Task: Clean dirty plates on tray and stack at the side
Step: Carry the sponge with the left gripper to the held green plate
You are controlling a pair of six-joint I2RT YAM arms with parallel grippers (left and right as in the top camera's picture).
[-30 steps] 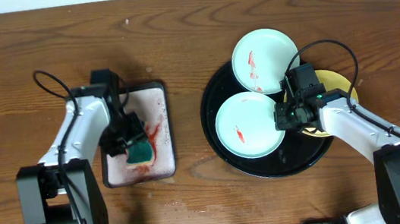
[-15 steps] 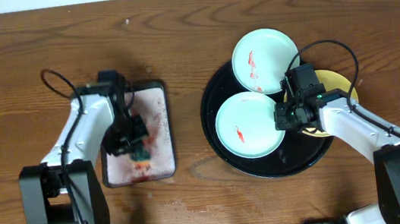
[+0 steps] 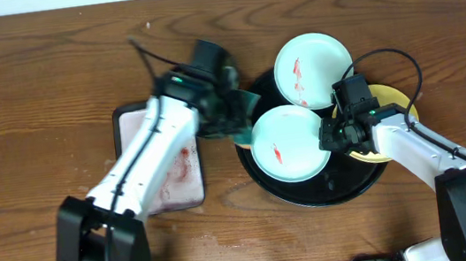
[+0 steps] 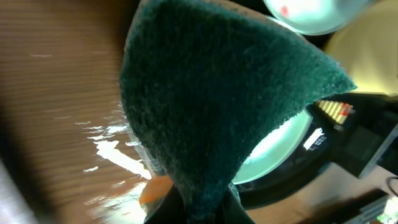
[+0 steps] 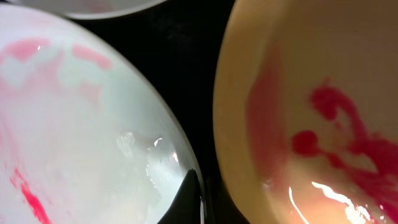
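Observation:
The black tray (image 3: 312,190) holds a pale blue plate (image 3: 286,144) with a small red smear. A second pale plate (image 3: 313,71) with red smears overlaps its far rim. The yellow plate (image 3: 392,97) lies at its right, mostly under my right arm. My right gripper (image 3: 333,134) is shut on the near plate's right rim; in the right wrist view a dark finger (image 5: 189,199) sits on that rim beside the red-smeared yellow plate (image 5: 311,112). My left gripper (image 3: 233,117) hovers at the tray's left edge, shut on a green sponge (image 4: 211,93) that fills its wrist view.
A small rectangular silver tray (image 3: 167,170) with pink-red smears lies left of the black tray, partly under my left arm. Brown wooden table (image 3: 30,75) surrounds everything. A black cable loops over my right arm (image 3: 413,148).
My left gripper closed on the green sponge, lifted it off the silver tray and swung right to the black tray's left edge. The right arm and the plates have not moved.

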